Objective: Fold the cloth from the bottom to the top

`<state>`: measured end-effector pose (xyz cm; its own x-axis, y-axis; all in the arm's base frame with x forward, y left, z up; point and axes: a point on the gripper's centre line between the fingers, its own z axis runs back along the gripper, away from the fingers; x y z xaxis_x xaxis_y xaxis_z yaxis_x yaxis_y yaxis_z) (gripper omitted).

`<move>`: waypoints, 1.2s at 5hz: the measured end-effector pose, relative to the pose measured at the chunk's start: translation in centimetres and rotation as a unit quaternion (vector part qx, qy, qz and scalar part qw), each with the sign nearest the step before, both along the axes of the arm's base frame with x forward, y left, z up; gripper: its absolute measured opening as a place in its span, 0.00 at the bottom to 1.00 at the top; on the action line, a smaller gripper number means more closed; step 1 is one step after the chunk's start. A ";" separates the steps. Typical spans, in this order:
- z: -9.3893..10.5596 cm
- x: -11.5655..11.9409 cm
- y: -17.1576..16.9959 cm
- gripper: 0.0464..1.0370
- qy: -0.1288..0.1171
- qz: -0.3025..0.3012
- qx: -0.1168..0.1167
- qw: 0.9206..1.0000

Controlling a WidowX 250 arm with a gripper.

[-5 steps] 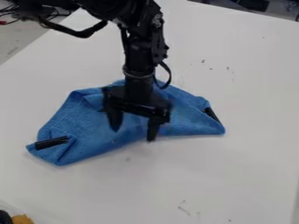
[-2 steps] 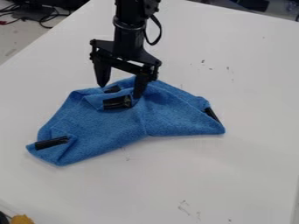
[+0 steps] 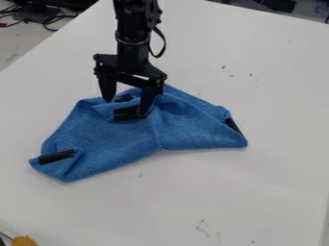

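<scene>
Claw [image 3: 127, 107] hanging over the far edge of the blue cloth [image 3: 116, 139], by the folded-up flap [image 3: 104, 111] and its black strip [image 3: 126, 114]. Most of the cloth lies on the desk [image 3: 225, 202] on the near side of it, long axis running from lower left to right in the camera view. The fingers stand wide apart, gripping nothing; whether one brushes the flap, I can't tell.

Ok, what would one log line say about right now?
pincer: open, at top edge of cloth | contact: unclear | cloth: on table, looks folded, outline uneven | strips: black, on cloth
</scene>
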<state>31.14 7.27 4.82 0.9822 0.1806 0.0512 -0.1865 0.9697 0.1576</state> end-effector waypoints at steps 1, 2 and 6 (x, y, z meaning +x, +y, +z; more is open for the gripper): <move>-0.3 1.1 0.6 0.96 0.014 -0.020 0.000 1.000; -1.0 1.2 0.7 0.96 0.024 -0.020 -0.008 0.999; -2.9 1.3 0.4 0.33 0.020 -0.017 -0.033 0.999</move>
<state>32.48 7.64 1.95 0.9889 0.1483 0.0018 -0.1477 0.9841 0.0989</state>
